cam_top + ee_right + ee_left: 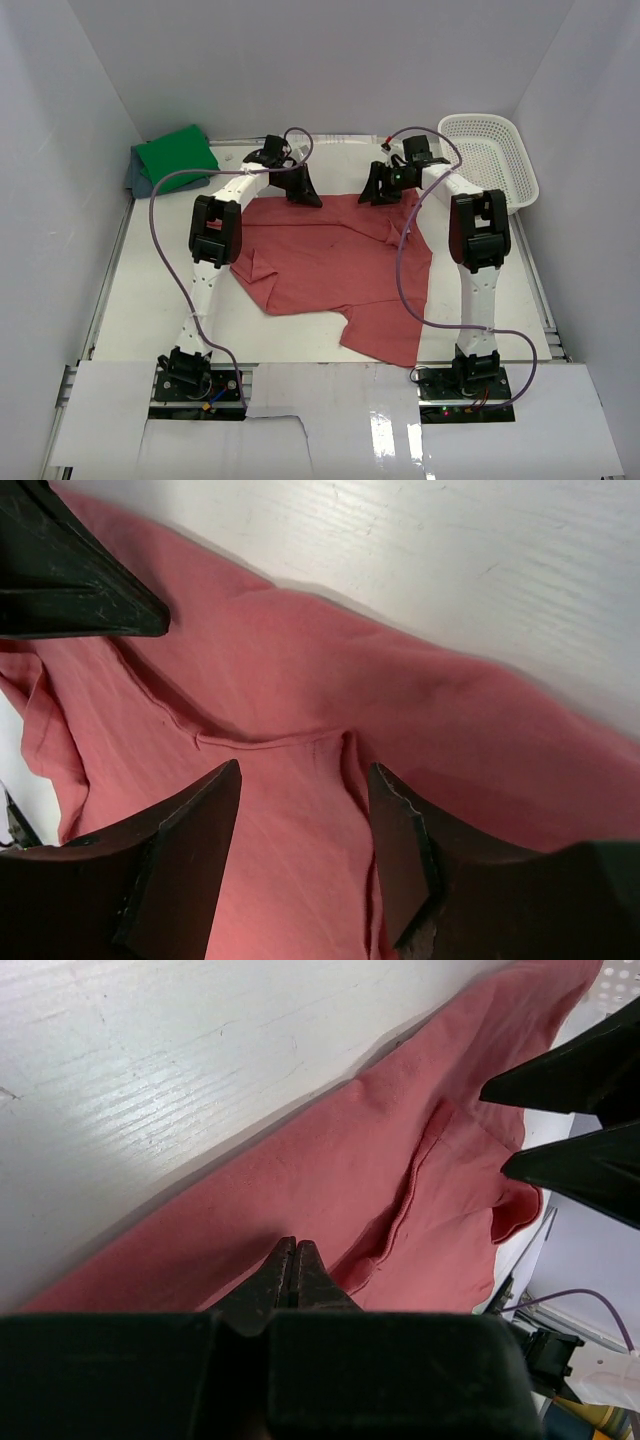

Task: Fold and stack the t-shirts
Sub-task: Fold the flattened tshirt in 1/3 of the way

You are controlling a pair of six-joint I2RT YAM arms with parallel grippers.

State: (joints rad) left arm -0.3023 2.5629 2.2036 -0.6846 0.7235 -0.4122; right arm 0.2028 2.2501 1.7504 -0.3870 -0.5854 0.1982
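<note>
At the 10 o'clock corner of the table [140,300], a bright green t-shirt [175,155] is seen lying on a blue-grey t-shirt [137,178], of which only a narrow edge shows. The left claw [295,1252] is clenched, its tips set down at the far edge of the brick-red t-shirt [330,265]. Whether cloth is nipped between them cannot be told. That shirt is spread rumpled across the middle, one corner reaching toward 5 o'clock close to the near edge, and parts of it are hidden under both forearms. Bare table is shown at 8 o'clock and in a strip at 12 o'clock behind the claws. The right claw [305,770] is released, its fingers held wide over a stitched fold of the same shirt. A white basket [495,150] is seen at 2 o'clock, apart from the cloth.
</note>
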